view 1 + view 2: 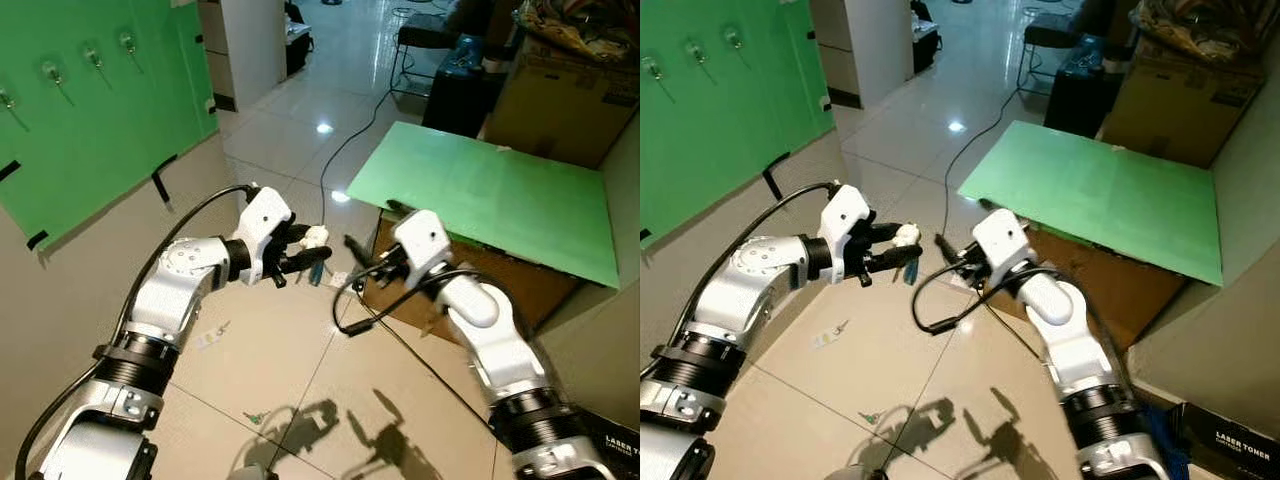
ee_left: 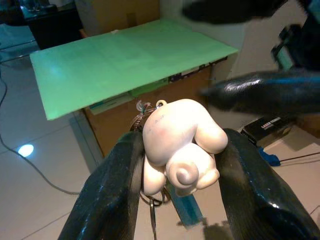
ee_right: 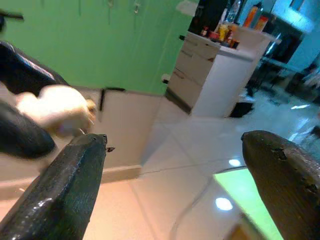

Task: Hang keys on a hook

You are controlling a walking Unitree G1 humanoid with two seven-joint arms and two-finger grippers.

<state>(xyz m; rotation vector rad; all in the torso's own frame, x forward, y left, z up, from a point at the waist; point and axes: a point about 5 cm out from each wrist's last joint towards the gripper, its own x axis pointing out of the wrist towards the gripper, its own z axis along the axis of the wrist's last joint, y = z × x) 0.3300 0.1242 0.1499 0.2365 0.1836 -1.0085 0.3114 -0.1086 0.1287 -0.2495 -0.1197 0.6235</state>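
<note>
The left end effector (image 1: 303, 252) was clamped on the keys (image 2: 177, 150), its two fingers (image 2: 112, 195) pressing either side of a cream, rounded charm, held in the air above the tiled floor (image 1: 300, 400), between the two arms. A small loop and metal rings showed at the charm's top and beneath it, and a thin blue piece hung below. The right end effector (image 1: 945, 250) stood just beside it, fingers spread wide and holding nothing.

The hooks (image 1: 90, 60) sat in a row on the green wall panel (image 1: 100, 130) to the robot's left, well apart from the keys. A green-topped counter (image 1: 480, 190) stood to the right.

The bunch looked light. The charm seemed smooth and rounded, perhaps soft, so it could slip or twist in the grip, and the rings would likely dangle and swing freely. The present hold on the charm's sides looked sensible, since it left the rings free to catch a hook.
</note>
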